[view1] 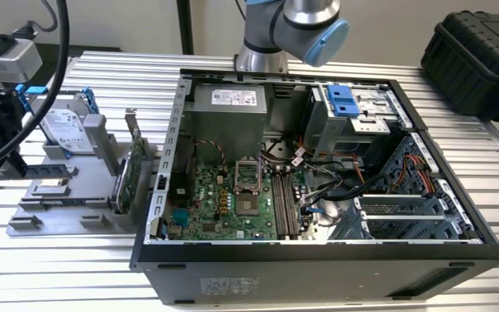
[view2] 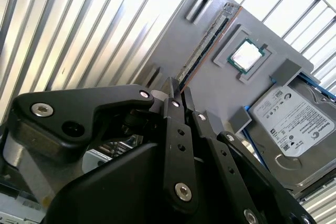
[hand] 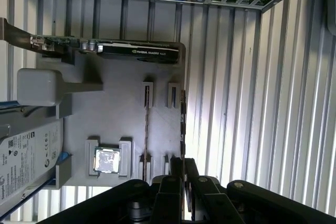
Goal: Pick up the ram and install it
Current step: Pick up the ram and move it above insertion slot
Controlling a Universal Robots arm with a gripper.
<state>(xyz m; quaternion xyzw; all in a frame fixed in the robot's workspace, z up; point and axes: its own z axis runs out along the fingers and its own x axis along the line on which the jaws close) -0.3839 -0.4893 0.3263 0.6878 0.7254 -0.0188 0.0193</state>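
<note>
Okay, the claw (view2: 179, 86) is down over the grey parts tray (view2: 220, 93), right at one end of the ram (view2: 205, 45). The ram is held in the air above the tray, thin side up, gripped by its two flat faces. Both wrist views put the claw in line with the stick and at its near end. It has closed on the stick. The ram looks lifted clear of the tray, so my read is that the pick-up is done and the install has not begun.

Other parts are in the tray:
- The square silver processor chip (view2: 247, 55) lies flat in its own pocket.
- The hard drive (view2: 294, 119) sits further along.
- In the first wrist view the expansion card (hand: 136, 51) stands on edge at the far end.

In the exterior view the open computer case (view1: 319, 260) lies on its side on the slatted metal surface (view1: 59, 260). It is on the exterior view's right of the tray. Its motherboard faces up and the long memory slots (view1: 286, 201) are exposed, so they can be reached from above.
</note>
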